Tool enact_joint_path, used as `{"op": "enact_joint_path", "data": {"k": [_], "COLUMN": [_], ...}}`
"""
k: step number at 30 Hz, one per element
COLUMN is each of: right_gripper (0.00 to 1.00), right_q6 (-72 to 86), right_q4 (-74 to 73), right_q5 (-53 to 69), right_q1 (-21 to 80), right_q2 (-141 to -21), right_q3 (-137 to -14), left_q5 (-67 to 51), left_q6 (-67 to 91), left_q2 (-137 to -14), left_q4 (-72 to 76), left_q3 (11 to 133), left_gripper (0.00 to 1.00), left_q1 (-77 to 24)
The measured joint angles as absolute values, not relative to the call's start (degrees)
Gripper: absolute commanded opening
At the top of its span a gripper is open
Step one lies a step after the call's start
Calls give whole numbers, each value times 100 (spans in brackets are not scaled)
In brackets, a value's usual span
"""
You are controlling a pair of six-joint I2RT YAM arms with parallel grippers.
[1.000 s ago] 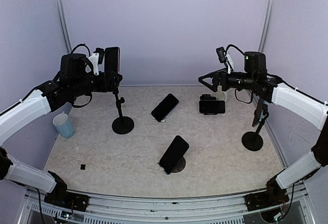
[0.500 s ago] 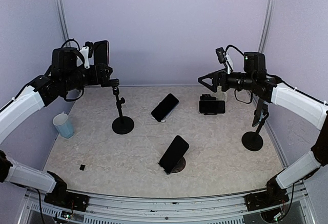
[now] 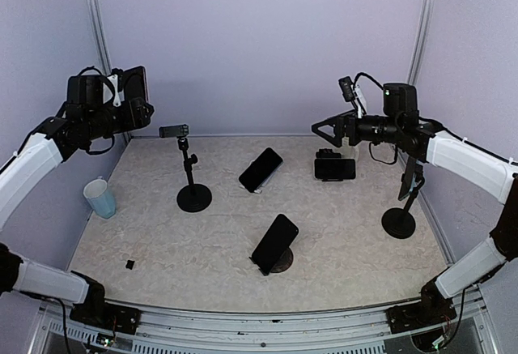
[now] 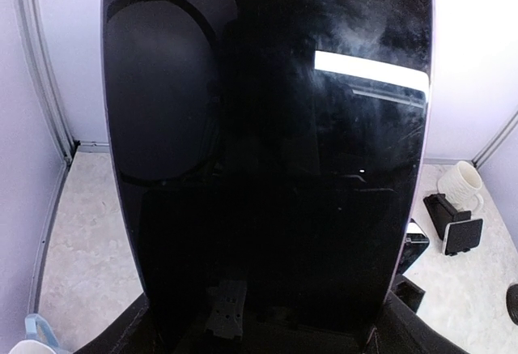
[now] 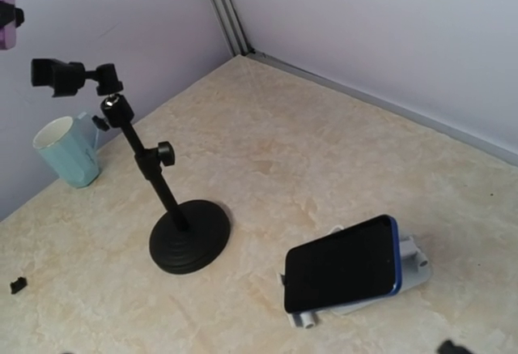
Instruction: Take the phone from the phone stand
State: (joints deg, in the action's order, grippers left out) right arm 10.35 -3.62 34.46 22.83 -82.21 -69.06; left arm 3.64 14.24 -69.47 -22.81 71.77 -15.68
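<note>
At the far left corner of the tabletop (image 3: 340, 232), well above its surface, you will find the phone (image 3: 135, 84) clamped upright in the jaws of the left gripper (image 3: 133, 109). The left wrist view confirms the hold: the dark screen fills the frame, with the gripper body at its lower end.

Change noted: one second ago the phone stood directly over the phone stand (image 3: 193, 185), at its clamp (image 3: 174, 130). It is now well apart from it, carried up and toward the left edge. The clamp is empty, and the right wrist view shows the same bare clamp on its post. The stand itself has not shifted or tipped.

Assessment: the removal appears accomplished. What remains, if anything, is setting the phone down safely.

The right gripper (image 3: 324, 131) hangs over the far right part of the tabletop, jaws apparently apart and holding nothing. It has not moved.
</note>
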Motion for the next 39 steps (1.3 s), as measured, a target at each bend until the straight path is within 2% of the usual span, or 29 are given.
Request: {"op": "enact_joint_path", "data": {"k": [17, 39], "right_gripper": [95, 93], "right_q6": [1063, 1385], "right_q4": [-137, 685], "right_q5": [3660, 3990], "right_q1": [2283, 2283], "right_q2": [-8287, -8296], "right_q3": [-6646, -5787], "left_q5": [126, 242], "left_q6": [1636, 1584], "left_q2": [-8154, -9236], "left_q4": [-2335, -3439], "left_q3": [6864, 6643], "left_gripper": [48, 50], "left_q1": [-709, -633]}}
